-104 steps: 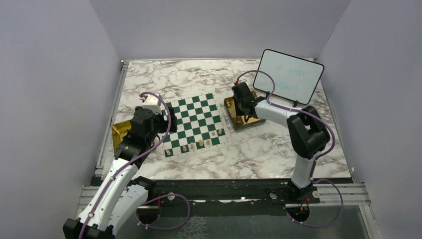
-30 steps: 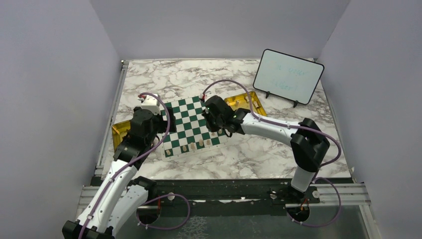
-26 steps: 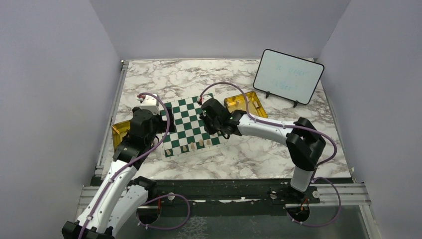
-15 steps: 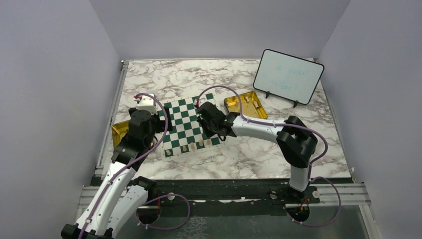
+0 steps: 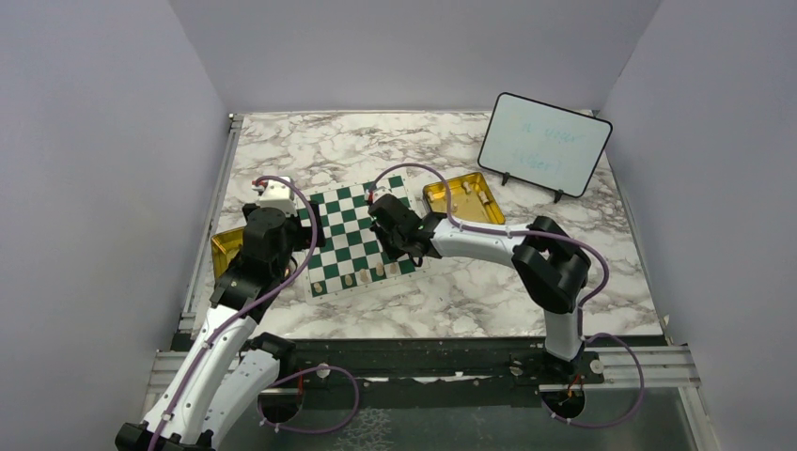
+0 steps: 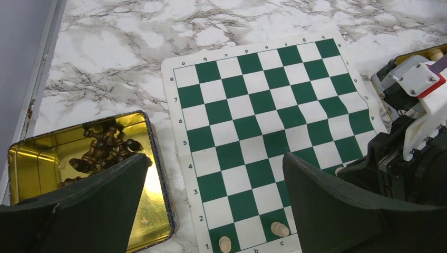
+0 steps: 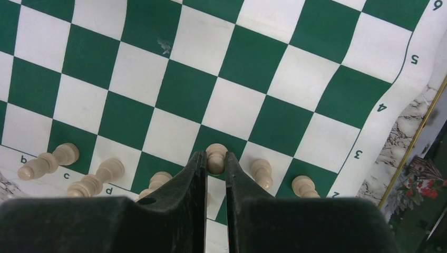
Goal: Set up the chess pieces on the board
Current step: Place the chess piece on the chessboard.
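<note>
The green-and-white board (image 5: 348,211) lies mid-table and also shows in the left wrist view (image 6: 263,100) and the right wrist view (image 7: 237,79). Several cream chess pieces (image 5: 364,276) stand along its near rows. My right gripper (image 7: 214,157) is shut on a cream pawn (image 7: 215,152) over a green square near that edge, beside two other pawns (image 7: 262,173). I cannot tell whether the pawn touches the board. In the top view the right gripper (image 5: 402,250) is over the board's near right part. My left gripper (image 6: 215,161) is open and empty above the board's left edge (image 5: 303,246).
A gold tin (image 6: 31,163) holding dark pieces sits left of the board (image 5: 224,246). A second gold tin (image 5: 467,197) with a few cream pieces lies to the right. A framed whiteboard (image 5: 545,146) stands at the back right. Walls enclose the table.
My right arm has swung left from the right gold tin to the board's near rows, carrying a pawn. My left arm has drawn back slightly.
</note>
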Tool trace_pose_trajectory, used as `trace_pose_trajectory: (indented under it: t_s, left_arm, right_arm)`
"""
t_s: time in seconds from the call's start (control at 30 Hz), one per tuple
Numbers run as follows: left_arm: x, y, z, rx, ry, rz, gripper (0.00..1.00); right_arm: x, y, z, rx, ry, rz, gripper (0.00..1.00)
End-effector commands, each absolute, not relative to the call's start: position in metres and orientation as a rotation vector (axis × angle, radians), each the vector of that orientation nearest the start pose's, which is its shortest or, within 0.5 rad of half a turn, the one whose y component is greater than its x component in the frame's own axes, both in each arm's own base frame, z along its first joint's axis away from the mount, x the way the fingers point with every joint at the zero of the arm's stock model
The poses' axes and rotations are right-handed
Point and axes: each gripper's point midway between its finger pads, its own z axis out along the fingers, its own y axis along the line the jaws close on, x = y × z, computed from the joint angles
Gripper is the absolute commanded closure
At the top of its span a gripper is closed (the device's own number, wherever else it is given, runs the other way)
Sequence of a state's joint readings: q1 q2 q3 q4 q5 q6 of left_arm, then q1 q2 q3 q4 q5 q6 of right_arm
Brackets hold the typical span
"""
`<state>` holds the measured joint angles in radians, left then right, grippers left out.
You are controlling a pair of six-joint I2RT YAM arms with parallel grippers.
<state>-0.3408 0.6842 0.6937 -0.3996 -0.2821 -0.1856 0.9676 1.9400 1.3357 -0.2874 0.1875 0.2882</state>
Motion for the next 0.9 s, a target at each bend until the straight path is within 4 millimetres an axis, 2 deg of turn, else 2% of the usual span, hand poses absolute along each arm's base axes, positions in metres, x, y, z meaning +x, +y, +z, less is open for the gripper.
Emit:
trace_pose_trajectory:
  t_s: [0.0,0.6,0.87]
  left_arm:
    - [0.269,-0.048,0.227,-0.054,1.908,-0.062,0.01]
    - [0.269,-0.048,0.226,-0.052,1.908,-0.065,0.01]
    - [0.269,-0.049,0.226,-0.05,1.91,-0.066,0.01]
  right_arm:
    - [0.292,0.388,0.049,-0.726,2.345,0.313,0.84]
    - [0.287,0.388,0.036,-0.76,2.384,0.299,0.82]
    - [0.283,0.387,0.04,-0.763,2.38,0.294,0.82]
